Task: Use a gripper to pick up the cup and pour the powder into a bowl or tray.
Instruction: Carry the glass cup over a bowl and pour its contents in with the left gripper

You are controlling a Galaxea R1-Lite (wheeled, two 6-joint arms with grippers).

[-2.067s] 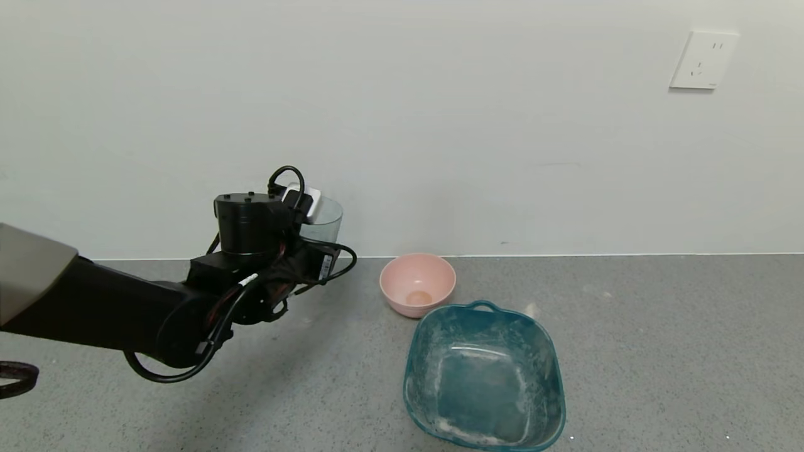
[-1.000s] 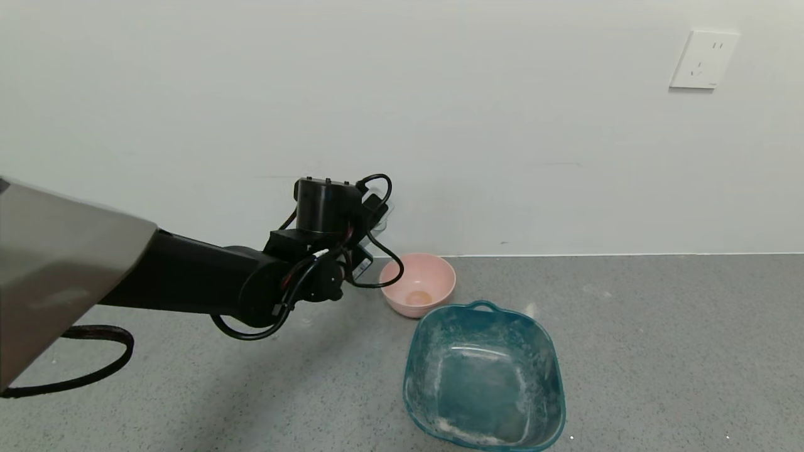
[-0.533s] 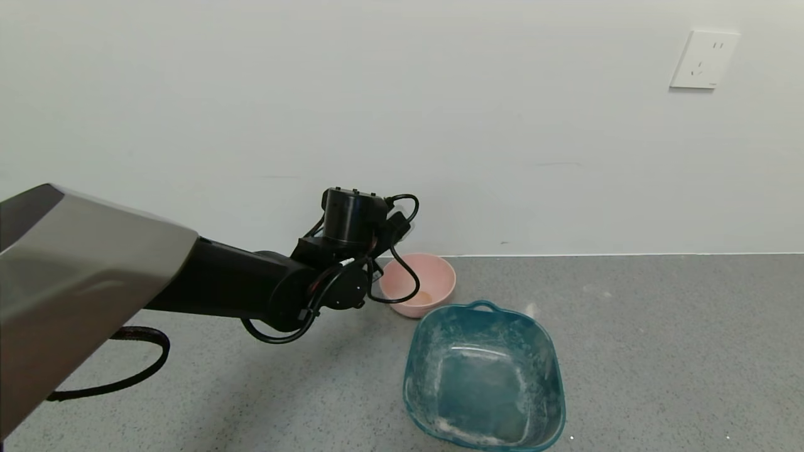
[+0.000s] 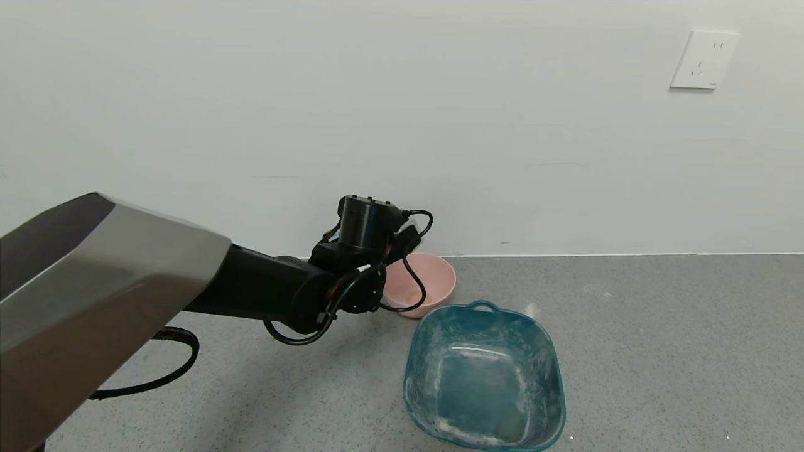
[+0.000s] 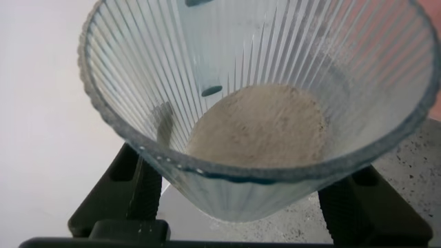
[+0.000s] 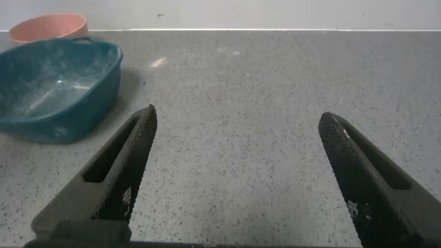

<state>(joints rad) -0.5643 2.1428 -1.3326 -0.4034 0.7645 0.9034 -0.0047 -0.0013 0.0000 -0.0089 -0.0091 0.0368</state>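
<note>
Head view, near edge first: grey-silver left arm shell fills the lower left of the frame, black forearm running up and right toward centre. A black cable loops above the grey speckled worktop (image 4: pixel 659 351) under it.

Teal tub (image 4: pixel 483 376) sits lower centre-right, squarish with handles, white residue smeared on its inner walls. Its far handle is just beside the pink bowl (image 4: pixel 433 282), which is centre frame close to the wall line. A small tan patch shows on the bowl floor.

Left pincer (image 4: pixel 402 242) is at centre frame, over the bowl's left rim; wrist cylinder and loose cables block that side of the bowl. The cup is hidden behind the wrist in this view.

Left wrist view: cup (image 5: pixel 165 89) fills the frame, clear ribbed glass, mouth toward the camera, pinched between the 2 black fingers (image 5: pixel 141 189) that show at lower left and lower right. Powder (image 5: pixel 258 127) lies in a whitish-grey heap at the cup bottom, centre frame.

Right wrist view: right pincer (image 6: pixel 241 172) spread wide, 2 fingers at lower left and lower right, nothing between them, high over the worktop. Tub and bowl sit in the upper left of that frame, well apart from it.

White wall socket (image 4: pixel 703 59) in the upper right of the head view.
</note>
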